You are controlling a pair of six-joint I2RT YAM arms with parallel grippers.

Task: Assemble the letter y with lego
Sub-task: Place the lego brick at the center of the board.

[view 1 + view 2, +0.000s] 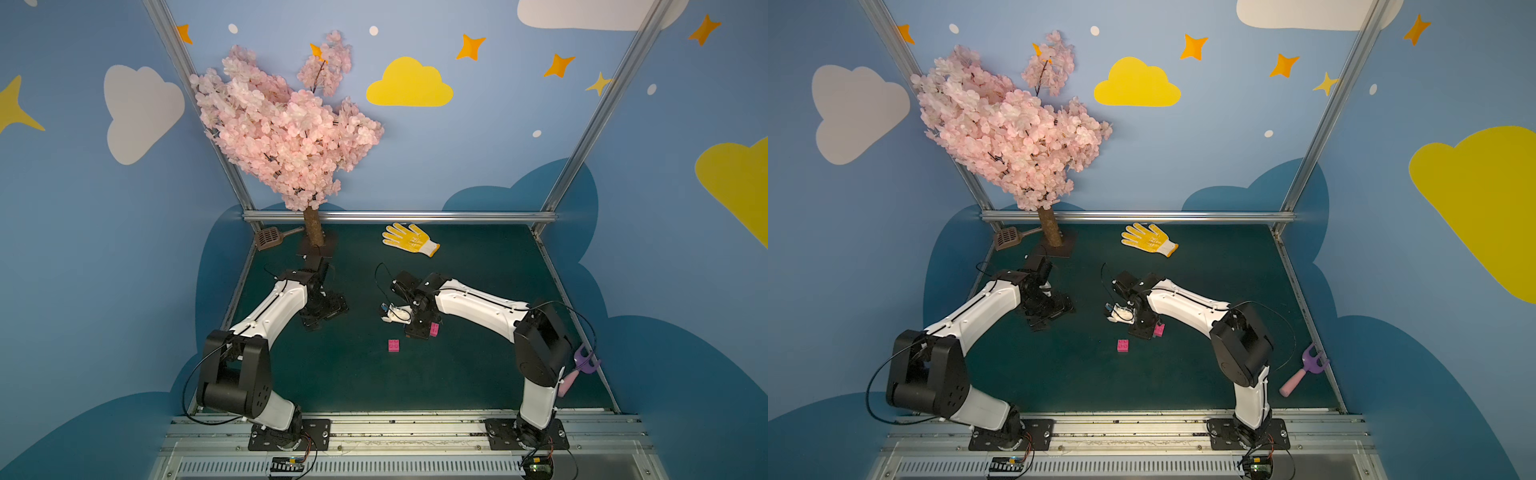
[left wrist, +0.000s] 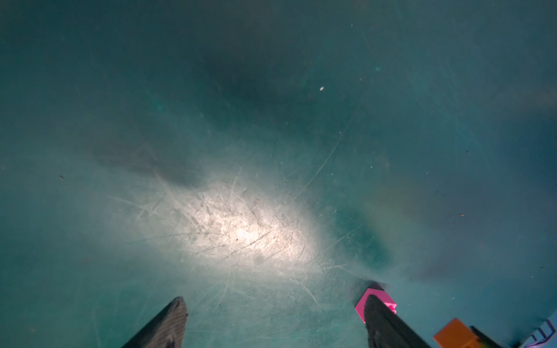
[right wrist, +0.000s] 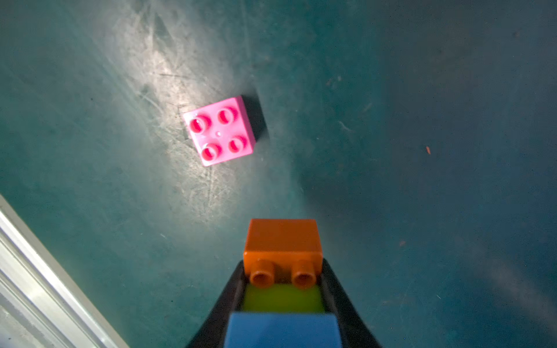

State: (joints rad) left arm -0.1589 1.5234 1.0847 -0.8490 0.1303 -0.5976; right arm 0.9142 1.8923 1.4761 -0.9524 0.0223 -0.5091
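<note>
While the right gripper (image 3: 283, 265) pinched the orange-green-blue lego stack (image 3: 282, 238) mid-table, the left gripper (image 2: 275, 299) gaped empty, so joining seemed underway and the loose pink brick (image 3: 220, 131) nearby likely needed grabbing next.

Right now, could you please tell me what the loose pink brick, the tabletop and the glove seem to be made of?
Loose pink brick: glossy moulded plastic, judging by the highlights on its studs.
Tabletop: hard teal sheet, matte and finely scratched; exact material unclear.
Glove: likely knitted fabric, with a dotted grip pattern and a white cuff.
</note>
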